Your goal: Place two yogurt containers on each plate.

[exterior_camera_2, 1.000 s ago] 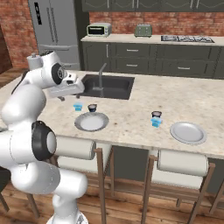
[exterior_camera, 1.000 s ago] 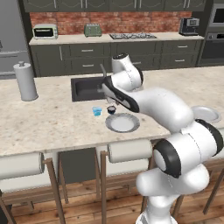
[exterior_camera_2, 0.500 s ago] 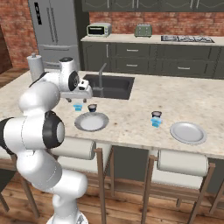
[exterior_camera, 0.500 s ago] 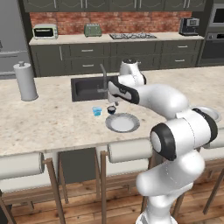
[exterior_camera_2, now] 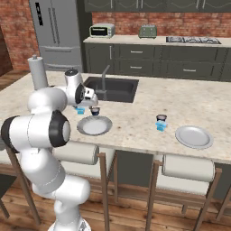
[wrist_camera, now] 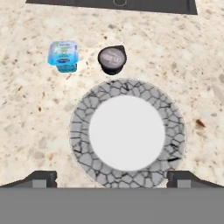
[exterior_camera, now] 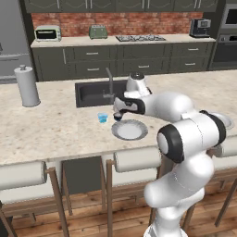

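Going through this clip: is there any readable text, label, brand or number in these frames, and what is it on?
No text can be read.
Light blue yogurt cup: its lid carries a printed label, too blurred to read.
Dark yogurt cup: faint marks on the lid, illegible.
Second pair of cups near the far plate: too small to tell.
Toaster oven and coffee machine: no legible markings.

We see a speckled beige stone counter [exterior_camera: 55, 134] with a dark sink [exterior_camera: 95, 92] sunk into it and a grey faucet [exterior_camera: 110, 83] rising at the basin's edge. A paper towel roll [exterior_camera: 27, 86] stands upright on the counter, well apart from the sink. Along the brick back wall we find a toaster oven [exterior_camera_2: 101, 30], a green toaster [exterior_camera_2: 147, 31], a cooktop [exterior_camera_2: 193, 40] and a coffee machine [exterior_camera: 200, 28]. A steel fridge [exterior_camera_2: 56, 31] stands beside the cabinets. Padded stools [exterior_camera_2: 187, 168] line the counter's near side.
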